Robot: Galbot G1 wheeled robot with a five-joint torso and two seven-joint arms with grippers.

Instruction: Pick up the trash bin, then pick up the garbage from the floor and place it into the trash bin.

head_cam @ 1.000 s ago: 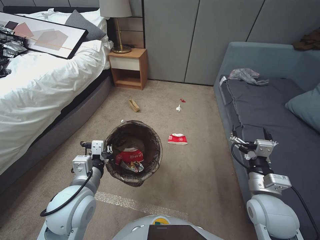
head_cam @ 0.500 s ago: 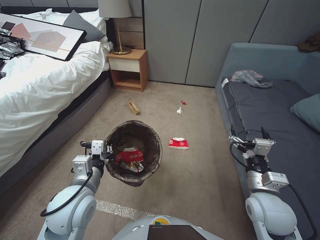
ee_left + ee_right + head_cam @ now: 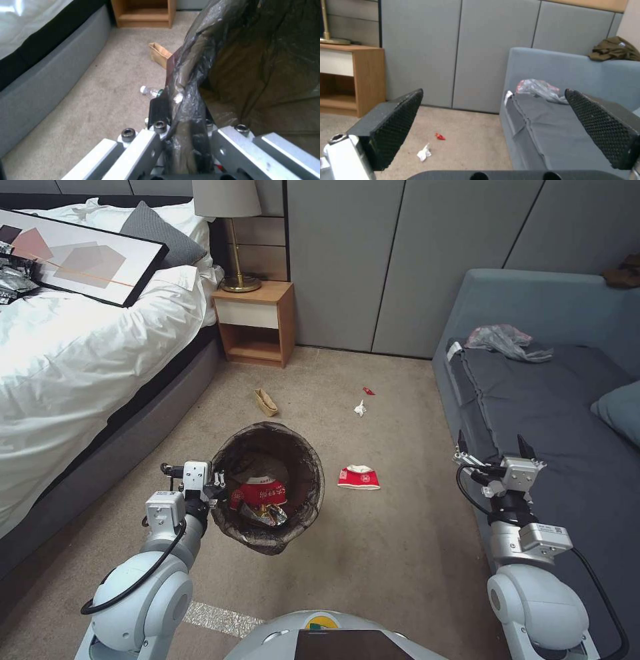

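A: Status. The bin [image 3: 268,487] is held off the floor on the near left, its lined rim pinched by the left gripper [image 3: 215,485]; in the left wrist view the liner [image 3: 186,105] is seen clamped between the jaws. A red wrapper [image 3: 259,492] and a foil bag [image 3: 263,513] are already inside.

B: Right side?

A: The right gripper [image 3: 492,450] is held over the sofa's [image 3: 533,400] near edge, jaws spread wide, nothing held.

B: Next piece?

A: Judged to be the red-and-white wrapper [image 3: 359,478], on the carpet just right of the bin. It lies flat, so a steep approach from above with one pad slid under an edge is advised. The bin should be kept level and the clamp kept on the rim, not on liner alone.

B: Other litter?

A: Farther off: a carton [image 3: 266,402], a tissue [image 3: 360,409], a red scrap [image 3: 367,391]. A bottle [image 3: 150,91] lies on the carpet beyond the bin's rim in the left wrist view.

B: Obstacles?

A: The sofa front crowds the right arm's swing. The bed [image 3: 80,353] bounds the left, the nightstand [image 3: 255,321] the far side. A grey bag [image 3: 508,342] on the sofa is left alone.
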